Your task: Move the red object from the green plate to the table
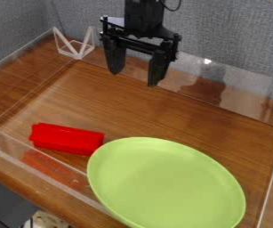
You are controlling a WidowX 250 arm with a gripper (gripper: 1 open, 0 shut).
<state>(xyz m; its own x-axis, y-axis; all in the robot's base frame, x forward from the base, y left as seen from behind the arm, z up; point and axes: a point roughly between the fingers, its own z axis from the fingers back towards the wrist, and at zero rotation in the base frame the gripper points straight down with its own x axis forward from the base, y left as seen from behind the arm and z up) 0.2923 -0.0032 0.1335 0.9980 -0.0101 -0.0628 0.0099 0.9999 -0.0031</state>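
Note:
The red object (66, 138) is a flat bright red block lying on the table (139, 107), just left of the green plate (164, 183) and right up against its rim. The plate is large, round and lime green, at the front right, with nothing on it. My gripper (136, 69) hangs over the back middle of the table, pointing down, well behind the block and the plate. Its two dark fingers (114, 58) stand wide apart and hold nothing.
Low clear acrylic walls (239, 76) border the glossy wood-grain tabletop on all sides. A small white wire-frame stand (75, 42) sits at the back left corner, beside the gripper's arm.

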